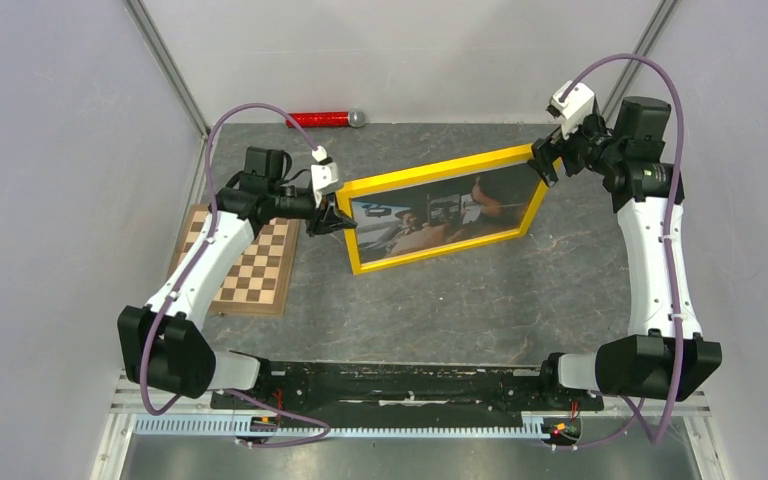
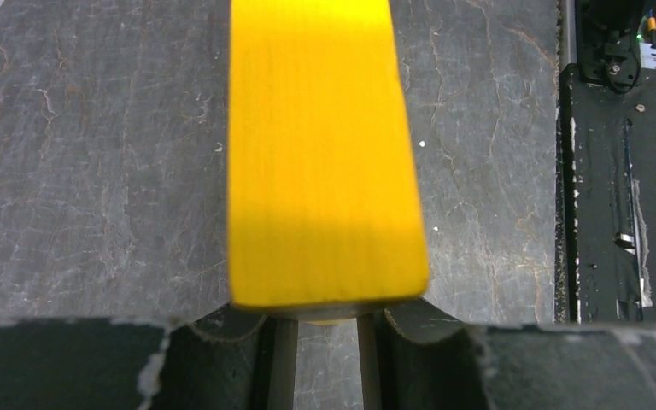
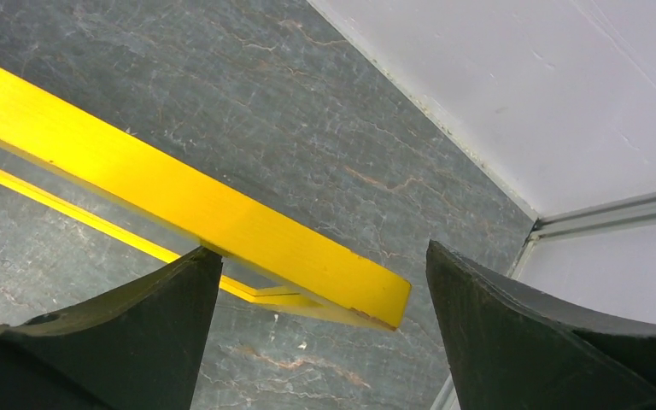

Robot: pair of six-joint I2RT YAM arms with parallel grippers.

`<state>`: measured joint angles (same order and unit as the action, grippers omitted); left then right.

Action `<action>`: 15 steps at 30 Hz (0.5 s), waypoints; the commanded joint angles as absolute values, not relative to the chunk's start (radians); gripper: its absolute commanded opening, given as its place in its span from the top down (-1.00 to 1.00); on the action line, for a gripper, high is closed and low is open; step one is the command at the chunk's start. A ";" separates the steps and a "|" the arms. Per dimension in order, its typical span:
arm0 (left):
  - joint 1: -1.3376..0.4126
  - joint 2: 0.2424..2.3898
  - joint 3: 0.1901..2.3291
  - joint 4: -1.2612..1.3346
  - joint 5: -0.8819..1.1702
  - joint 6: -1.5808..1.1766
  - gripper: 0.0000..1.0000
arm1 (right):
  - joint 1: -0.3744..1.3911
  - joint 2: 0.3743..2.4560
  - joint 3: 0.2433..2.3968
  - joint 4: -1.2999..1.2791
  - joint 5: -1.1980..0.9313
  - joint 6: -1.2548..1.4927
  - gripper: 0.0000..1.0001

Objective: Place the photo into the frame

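The grey table (image 1: 440,300) lies under both pincers. The frame (image 1: 430,169) spans tilted between them, with the photo (image 1: 430,220) inside it. The chessboard (image 1: 250,265) lies just left of the left pincer (image 1: 336,219), which is clenched on the frame's left rail. The right pincer (image 1: 544,161) is spread wide around the frame's far corner.

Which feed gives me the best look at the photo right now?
Top external: the photo shows nearly whole, image side visible, inside the frame. The left wrist view shows only a yellow frame rail, the right wrist view only a frame corner. Neither shows the print.
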<state>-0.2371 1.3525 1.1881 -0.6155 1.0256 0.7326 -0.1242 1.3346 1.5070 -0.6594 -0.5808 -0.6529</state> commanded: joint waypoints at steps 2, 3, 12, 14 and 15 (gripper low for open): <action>-0.238 1.304 1.153 -0.594 1.122 0.590 0.95 | -0.160 1.299 1.491 -0.564 -0.576 -0.574 -0.84; -0.238 1.303 1.142 -0.567 1.115 0.551 0.95 | -0.168 1.297 1.491 -0.558 -0.584 -0.563 -0.85; -0.238 1.300 1.074 -0.397 1.060 0.277 0.95 | -0.176 1.263 1.491 -0.521 -0.644 -0.481 -0.85; -0.238 1.305 1.071 -0.394 1.046 0.259 0.95 | -0.178 1.260 1.491 -0.514 -0.658 -0.466 -0.84; -0.238 1.308 1.069 -0.395 1.037 0.251 0.96 | -0.176 1.258 1.490 -0.512 -0.665 -0.462 -0.83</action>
